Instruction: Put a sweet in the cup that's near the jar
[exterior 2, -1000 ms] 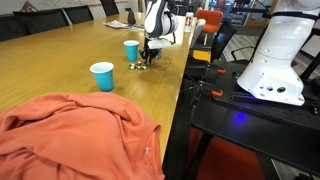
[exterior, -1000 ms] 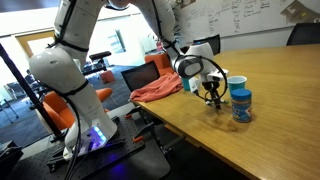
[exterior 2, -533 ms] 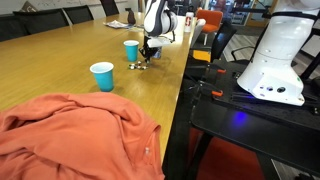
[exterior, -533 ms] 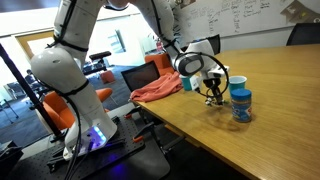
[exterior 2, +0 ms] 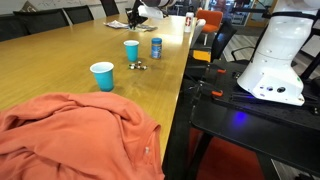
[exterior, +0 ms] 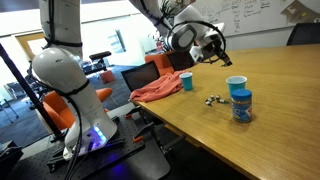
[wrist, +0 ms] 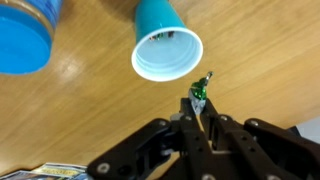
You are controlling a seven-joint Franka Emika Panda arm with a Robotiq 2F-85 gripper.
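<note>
Our pincer is clamped shut on a green sweet, high above the table. We judge the pick done. The cup stands beside the jar, almost beneath us; only the drop is left.

- The wooden table has a glossy, light-brown top with visible grain.
- The cup stands upright on it, mouth open upward.
- The jar stands upright near the cup, lid on; an exterior view shows a narrow gap between them.
- A few small wrapped sweets lie on the bare wood near the cup.
- A teal cup stands upright between the sweets and the cloth.
- An orange-red cloth lies crumpled at the table's corner, spilling over the edge.
</note>
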